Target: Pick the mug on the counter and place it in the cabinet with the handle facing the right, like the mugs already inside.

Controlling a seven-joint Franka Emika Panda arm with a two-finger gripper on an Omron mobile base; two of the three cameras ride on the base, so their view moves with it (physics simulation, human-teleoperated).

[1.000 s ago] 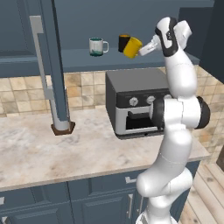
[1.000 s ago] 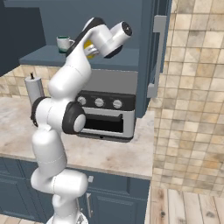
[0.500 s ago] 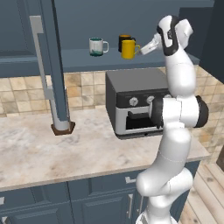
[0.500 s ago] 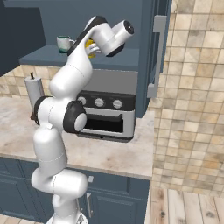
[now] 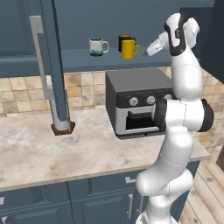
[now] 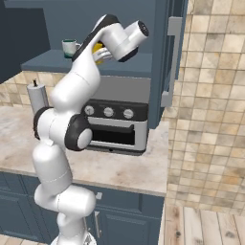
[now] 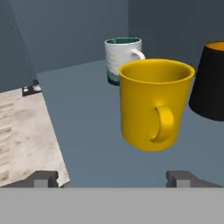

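Observation:
The yellow mug [image 5: 128, 49] stands upright on the shelf of the open wall cabinet [image 5: 78, 60], just in front of a black mug [image 5: 123, 41] and right of a white mug with teal marking [image 5: 96, 46]. Its loop handle [image 5: 137, 48] points right, toward my gripper [image 5: 147, 50]. In the hand view the yellow mug [image 7: 154, 105] sits a little beyond my open gripper [image 7: 113, 178], its handle [image 7: 162, 124] facing the camera, and nothing is between the fingertips [image 7: 43, 177]. From the right base view my arm hides most of the yellow mug [image 6: 98, 48].
A toaster oven [image 5: 136, 103] stands on the beige counter [image 5: 65, 148] right below the shelf. The left cabinet door [image 5: 54, 65] with its grey bar handle [image 5: 40, 61] hangs open over the counter; the right door [image 6: 165, 57] is open too. A paper towel roll stands by the wall.
A second ago the yellow mug hung tilted in the gripper beside the black mug. It has been turned upright, set on the shelf and let go; the gripper is open just to the right of it.

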